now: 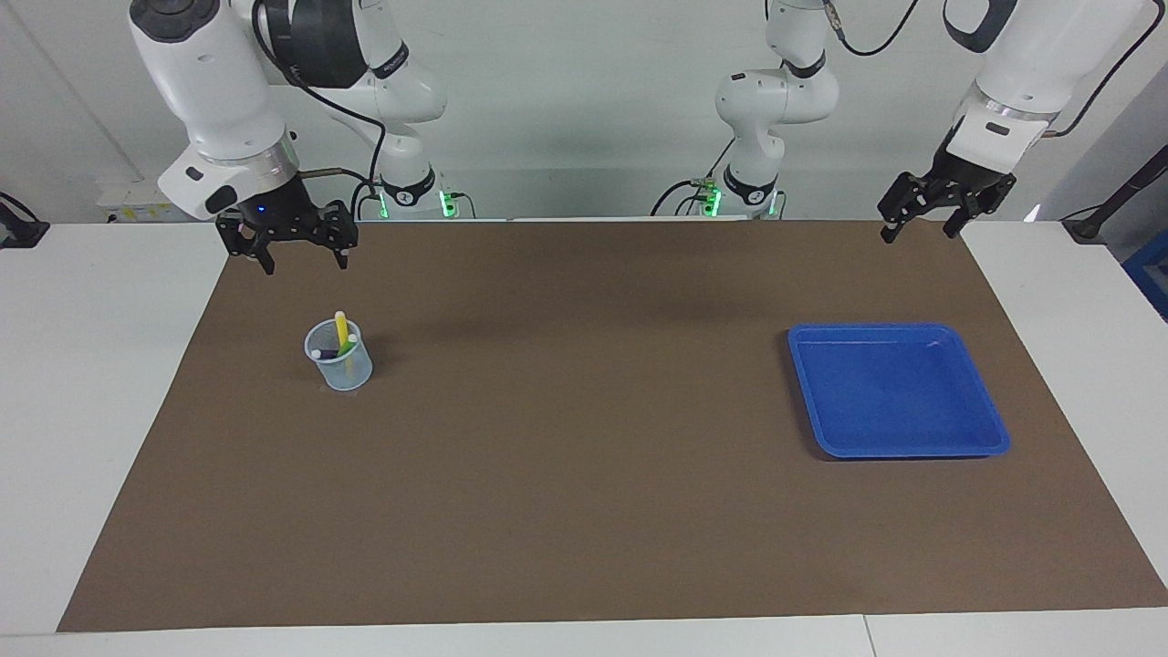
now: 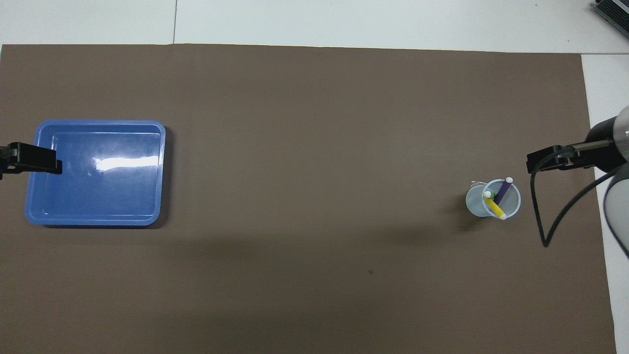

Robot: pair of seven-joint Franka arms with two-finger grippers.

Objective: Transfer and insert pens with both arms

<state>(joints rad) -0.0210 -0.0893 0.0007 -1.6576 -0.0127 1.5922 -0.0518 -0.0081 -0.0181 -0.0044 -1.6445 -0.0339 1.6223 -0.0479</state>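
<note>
1. Facing view shows all three pens standing in the clear cup (image 1: 339, 360) toward the right arm's end of the table (image 1: 566, 438): yellow pen (image 1: 341, 329), green pen (image 1: 348, 346), purple pen (image 1: 326, 354).
2. Blue tray (image 1: 899, 391) sits bare toward the left arm's end.
3. Right hand (image 1: 294, 262) hangs open and empty over the mat's edge, close by the cup but not above it.
4. Left hand (image 1: 920, 227) hangs open and empty over its own corner, waiting.
5. By my judgement insertion is done; the step in hand is clearing away.
6. Do it well: lift straight, keep the cable (image 2: 550, 216) off the pen tips, and avoid nudging the light cup.
</note>
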